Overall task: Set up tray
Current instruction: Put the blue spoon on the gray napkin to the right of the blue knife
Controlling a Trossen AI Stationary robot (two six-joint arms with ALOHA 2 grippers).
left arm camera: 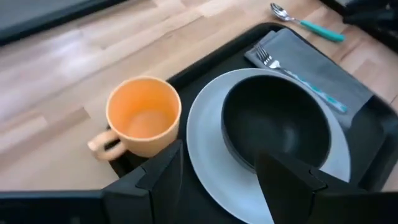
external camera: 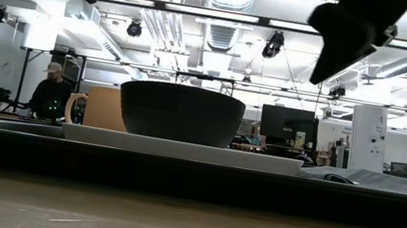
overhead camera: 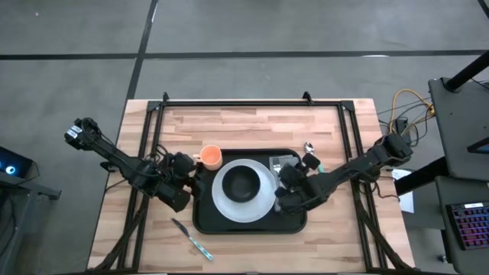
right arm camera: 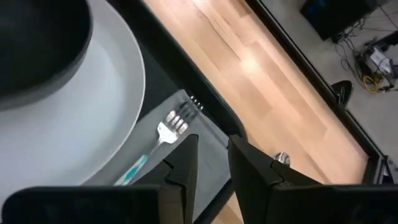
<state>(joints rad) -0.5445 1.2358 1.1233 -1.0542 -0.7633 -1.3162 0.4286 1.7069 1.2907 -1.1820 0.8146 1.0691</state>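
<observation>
The black tray (overhead camera: 205,218) lies at the table's middle. On it a white plate (overhead camera: 263,205) carries a dark bowl (overhead camera: 243,182). An orange cup (left arm camera: 143,115) stands at the tray's far left corner. A grey napkin (left arm camera: 323,68) lies along the tray's right side, and a teal-handled fork (right arm camera: 177,121) rests on it. My left gripper (left arm camera: 217,180) hovers open above the plate's left edge, holding nothing. My right gripper (right arm camera: 213,165) hangs above the napkin with a narrow gap between its fingers and nothing in it.
A teal-handled spoon (overhead camera: 309,147) lies on the wood just past the tray's far right corner. A knife (overhead camera: 192,239) lies near the front edge, left of the tray. Black frame bars run along the table's sides. A person (external camera: 49,94) stands far behind.
</observation>
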